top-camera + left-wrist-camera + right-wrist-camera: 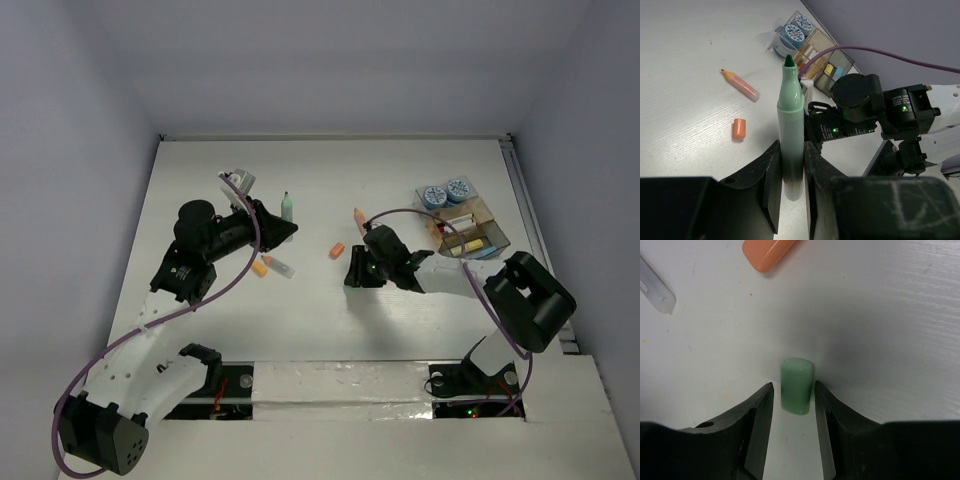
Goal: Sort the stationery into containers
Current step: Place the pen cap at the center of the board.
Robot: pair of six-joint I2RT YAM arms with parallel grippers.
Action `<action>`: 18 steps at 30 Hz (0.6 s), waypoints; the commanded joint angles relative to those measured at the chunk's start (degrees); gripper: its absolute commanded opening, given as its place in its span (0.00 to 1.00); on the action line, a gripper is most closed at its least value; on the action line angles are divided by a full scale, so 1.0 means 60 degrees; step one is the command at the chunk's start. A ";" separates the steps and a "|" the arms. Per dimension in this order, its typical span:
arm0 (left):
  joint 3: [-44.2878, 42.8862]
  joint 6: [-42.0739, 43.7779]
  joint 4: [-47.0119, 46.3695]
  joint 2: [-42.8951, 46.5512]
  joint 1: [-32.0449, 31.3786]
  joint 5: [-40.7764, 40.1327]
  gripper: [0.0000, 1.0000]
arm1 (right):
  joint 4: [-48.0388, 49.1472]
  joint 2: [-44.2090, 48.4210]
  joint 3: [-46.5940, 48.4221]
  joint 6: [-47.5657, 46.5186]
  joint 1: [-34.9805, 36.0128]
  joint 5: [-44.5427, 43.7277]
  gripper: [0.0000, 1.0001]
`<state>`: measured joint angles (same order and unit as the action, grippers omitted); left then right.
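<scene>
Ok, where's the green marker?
Top view, left half of the table: the green marker is clamped in the left gripper, orange cap to its right.

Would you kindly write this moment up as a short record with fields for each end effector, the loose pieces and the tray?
left end effector: shut on an uncapped green marker pen
right end effector: open, jaws either side of a short green plastic cap on the white table
loose nearby: small orange cap; orange marker with a clear end
clear divided plastic tray: holds two round blue-and-white patterned rolls and small sticks
</scene>
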<state>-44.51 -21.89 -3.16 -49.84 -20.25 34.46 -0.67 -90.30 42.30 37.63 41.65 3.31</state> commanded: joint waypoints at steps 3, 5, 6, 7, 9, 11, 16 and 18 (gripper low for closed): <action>-0.0360 0.0030 -0.0455 0.0178 -0.0053 0.0175 0.00 | -0.1367 -0.0125 0.0361 -0.0382 0.0119 -0.1313 0.48; -0.0360 0.0030 -0.0470 0.0207 -0.0053 0.0161 0.00 | -0.1557 -0.0023 0.0449 -0.0513 0.0207 -0.1401 0.50; -0.0360 0.0030 -0.0455 0.0207 -0.0053 0.0175 0.00 | -0.1617 0.0035 0.0580 -0.0543 0.0207 -0.1459 0.51; -0.0360 0.0030 -0.0455 0.0192 -0.0053 0.0161 0.00 | -0.1704 0.0108 0.0654 -0.0573 0.0294 -0.1518 0.52; -0.0374 0.0030 -0.0455 0.0221 -0.0053 0.0160 0.00 | -0.1997 0.0109 0.0873 -0.0690 0.0396 -0.1665 0.55; -0.0374 0.0045 -0.0455 0.0221 -0.0053 0.0146 0.00 | -0.2275 -0.0065 0.1239 -0.0763 0.0484 -0.1840 0.61; -0.0374 0.0088 -0.0411 0.0280 -0.0053 0.0102 0.00 | -0.2818 -0.0871 0.2015 -0.0880 0.0866 -0.2192 0.62; -0.0374 0.0089 -0.0397 0.0324 -0.0053 0.0102 0.00 | -0.3154 -0.1179 0.2411 -0.0895 0.1013 -0.2470 0.63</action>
<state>-44.51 -21.89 -3.16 -49.52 -20.25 34.46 -15.46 -94.87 53.04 33.36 46.15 -7.94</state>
